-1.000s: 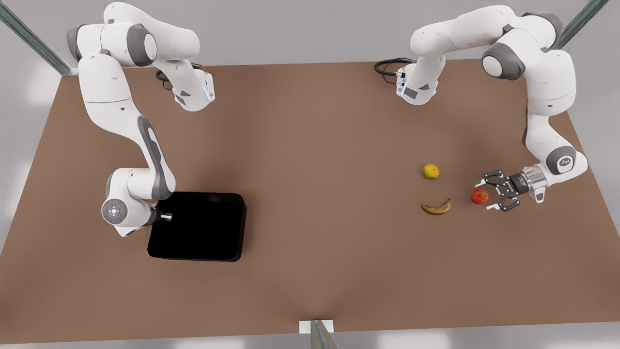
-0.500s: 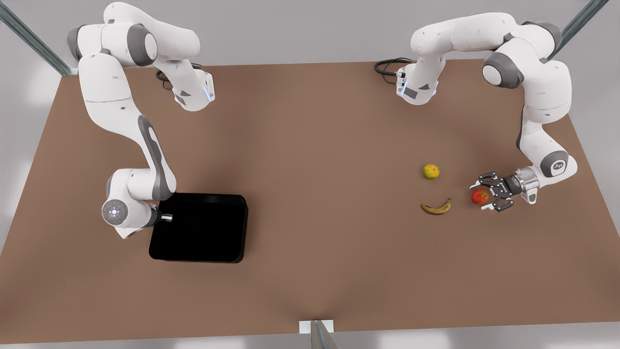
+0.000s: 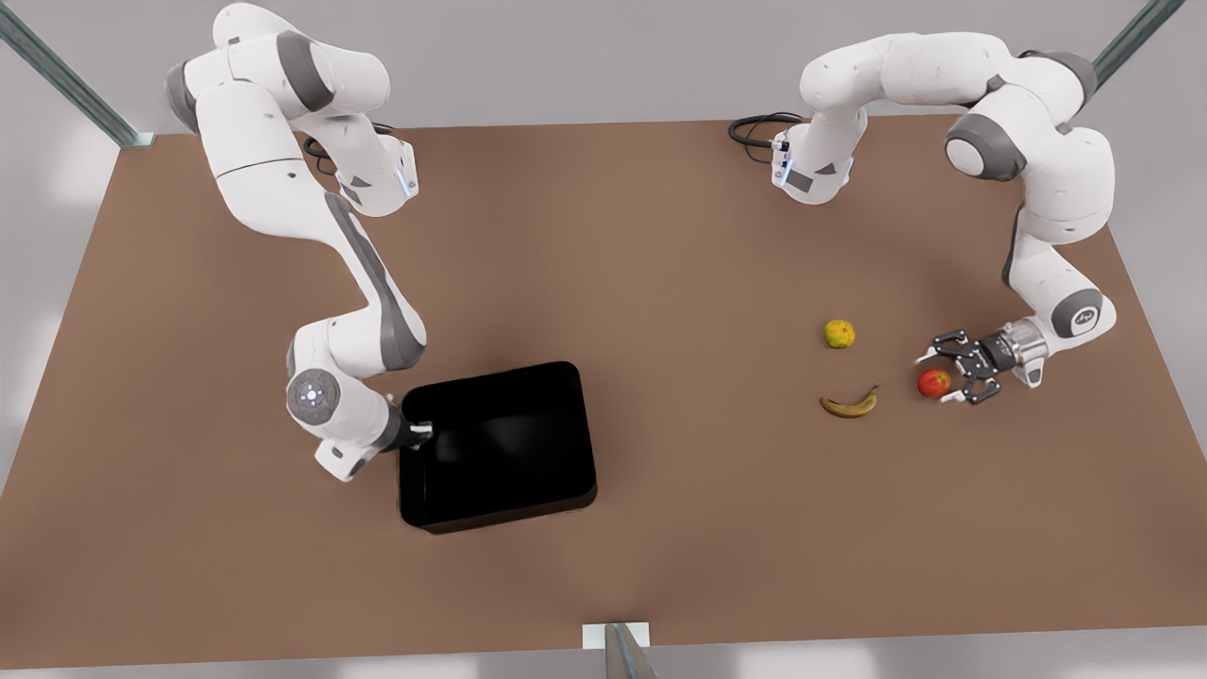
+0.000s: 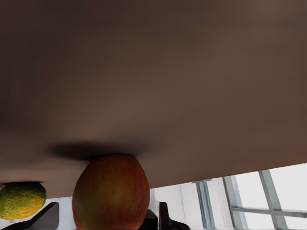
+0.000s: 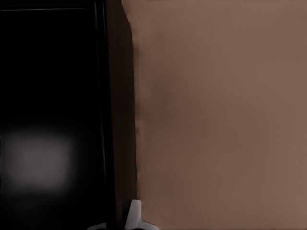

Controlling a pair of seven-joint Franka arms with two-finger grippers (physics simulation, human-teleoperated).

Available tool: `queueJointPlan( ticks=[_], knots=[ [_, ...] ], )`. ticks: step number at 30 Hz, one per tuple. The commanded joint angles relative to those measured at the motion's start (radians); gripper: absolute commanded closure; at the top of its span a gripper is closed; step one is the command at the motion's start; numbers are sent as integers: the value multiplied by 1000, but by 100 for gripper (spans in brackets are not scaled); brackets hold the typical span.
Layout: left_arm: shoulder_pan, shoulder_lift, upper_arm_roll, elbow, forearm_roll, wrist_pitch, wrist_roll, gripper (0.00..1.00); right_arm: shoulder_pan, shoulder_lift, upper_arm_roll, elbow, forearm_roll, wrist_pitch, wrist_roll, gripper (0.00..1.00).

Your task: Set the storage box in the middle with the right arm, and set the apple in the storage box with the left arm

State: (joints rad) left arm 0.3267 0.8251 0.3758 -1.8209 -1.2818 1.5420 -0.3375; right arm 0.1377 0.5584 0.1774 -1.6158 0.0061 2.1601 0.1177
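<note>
We see the right gripper [image 3: 418,431] clamped on the storage box's [image 3: 500,443] wall, long axis running away from it over bare tabletop [image 3: 660,245], left gripper [image 3: 946,377] spread wide around the apple [image 3: 934,382], banana [image 3: 849,405] beyond.

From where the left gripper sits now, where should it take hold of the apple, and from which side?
Grip the apple across its round middle, coming in level from the front view's right, where the open left gripper already straddles it. The banana and the yellow-green fruit lie on its other side, apart from it, so closing here should disturb neither.
</note>
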Motion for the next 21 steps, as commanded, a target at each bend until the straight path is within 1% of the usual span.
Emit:
queueJointPlan(
  ticks=[1,2,5,8,10,13,15,20,21],
  knots=[
    [2,5,0,0,-14,0,2,0,6,11,11,8,-2,0,5,79],
    [2,8,0,0,-27,0,2,0,13,40,21,37,-2,0,5,79],
    [14,25,0,2,-48,1,3,0,120,146,24,165,2,-2,60,79],
    [15,32,-3,-2,-73,1,3,0,164,206,28,238,2,0,59,79],
    [15,34,-11,-23,-113,-13,0,0,172,242,73,287,2,7,59,79],
    [15,34,-11,-32,-143,-26,0,0,183,287,116,330,2,15,59,79],
    [17,39,-11,-32,-149,-28,0,0,184,310,129,355,0,15,57,79],
    [22,52,-18,-32,-169,-23,3,0,184,356,129,381,0,20,45,79],
    [20,52,-18,-31,-171,-22,2,2,184,356,129,379,0,20,45,79]
  ],
)
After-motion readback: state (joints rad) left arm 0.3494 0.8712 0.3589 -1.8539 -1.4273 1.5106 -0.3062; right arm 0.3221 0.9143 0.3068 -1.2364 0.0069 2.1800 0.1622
